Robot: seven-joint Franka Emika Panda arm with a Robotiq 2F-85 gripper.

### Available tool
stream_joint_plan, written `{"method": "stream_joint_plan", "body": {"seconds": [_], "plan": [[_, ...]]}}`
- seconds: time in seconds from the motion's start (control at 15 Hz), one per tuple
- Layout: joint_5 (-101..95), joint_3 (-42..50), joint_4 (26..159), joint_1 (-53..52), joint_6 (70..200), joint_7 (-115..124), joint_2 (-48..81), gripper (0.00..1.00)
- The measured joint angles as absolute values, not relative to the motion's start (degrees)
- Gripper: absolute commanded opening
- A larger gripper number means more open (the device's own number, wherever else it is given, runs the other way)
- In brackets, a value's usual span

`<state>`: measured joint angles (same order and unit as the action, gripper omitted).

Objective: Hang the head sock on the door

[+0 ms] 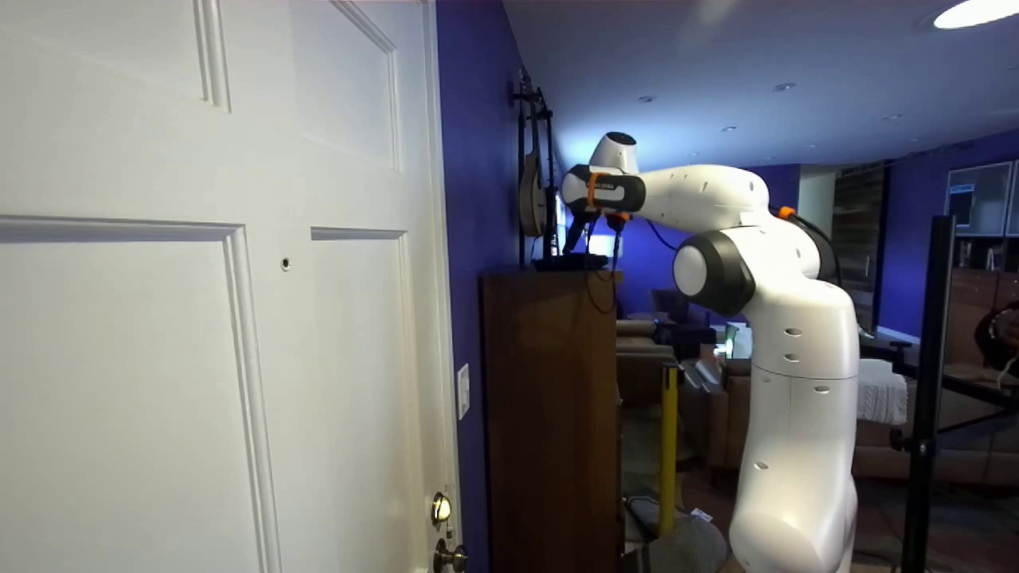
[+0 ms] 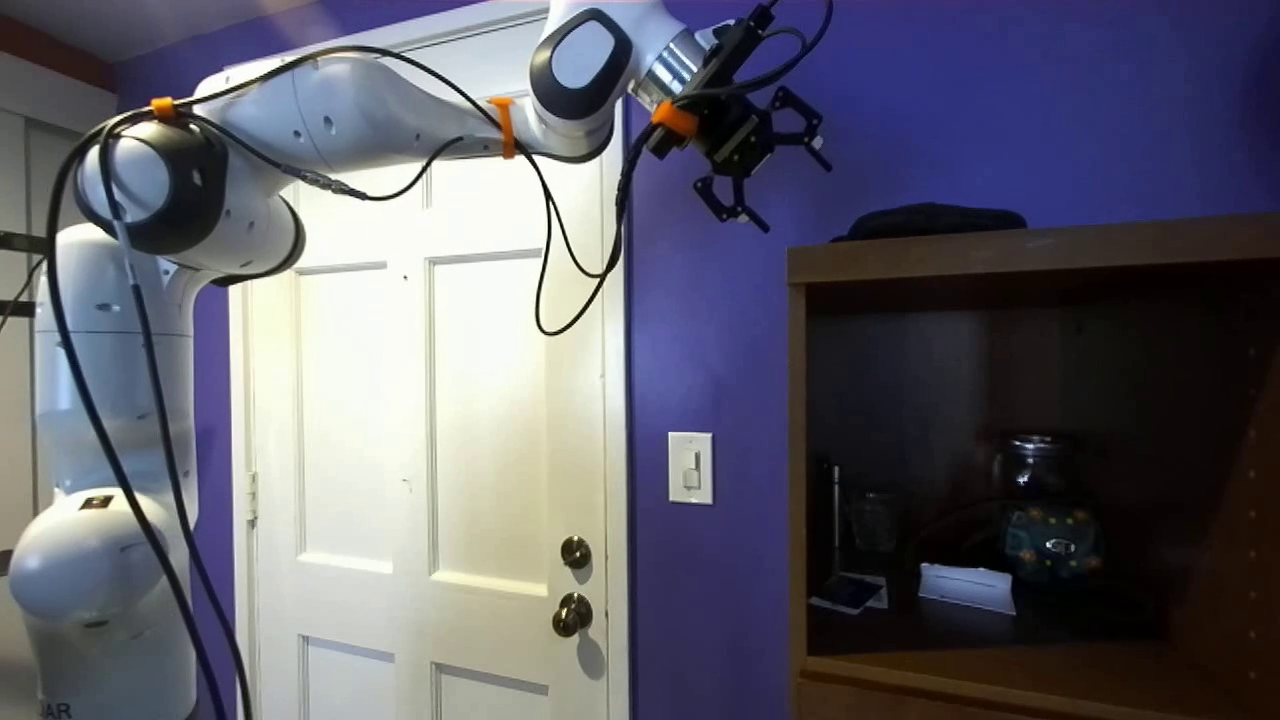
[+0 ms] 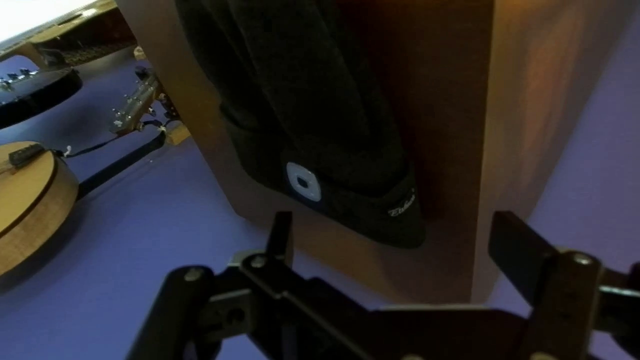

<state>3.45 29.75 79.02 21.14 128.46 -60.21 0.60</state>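
Note:
The head sock is a dark cloth cap [image 3: 320, 100] with a pale square patch and small lettering. It lies on top of the brown wooden cabinet, seen in the wrist view and as a low dark heap [image 2: 935, 219] in an exterior view. My gripper [image 2: 796, 198] is open and empty, tilted downward, to the left of and slightly above the sock there, apart from it. In the wrist view its fingertips [image 3: 395, 220] stand wide apart with nothing between them. The white panelled door [image 1: 342, 358] also shows in an exterior view [image 2: 410, 420], partly behind the arm.
The brown cabinet [image 2: 1040, 248] stands beside the purple wall [image 2: 730, 330]. String instruments [image 3: 30, 195] hang on that wall. Brass knob [image 2: 572, 614] and light switch [image 2: 690, 468] are at the door's edge. Cables [image 2: 570, 330] hang from the arm. A yellow post [image 1: 668, 446] stands beyond the cabinet.

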Motion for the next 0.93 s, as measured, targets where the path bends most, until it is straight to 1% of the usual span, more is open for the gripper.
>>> {"method": "stream_joint_plan", "body": {"seconds": [0.47,0.53,0.6,0.67,0.73,0.87,0.93], "plan": [[6.19,29.03,73.07,27.16,127.88,-64.26,7.17,1.0],[6.44,28.6,72.35,28.0,127.58,-64.49,8.15,0.83],[6.61,28.13,71.59,28.8,127.19,-64.66,9.08,0.74],[6.68,27.59,70.81,29.6,126.76,-64.77,9.95,0.68],[6.77,27.05,70.0,30.34,126.18,-64.8,10.7,0.59],[7.14,25.98,68.32,31.67,124.37,-64.81,11.93,0.46],[7.47,25.34,67.48,32.31,123.02,-64.81,12.39,0.38]]}}
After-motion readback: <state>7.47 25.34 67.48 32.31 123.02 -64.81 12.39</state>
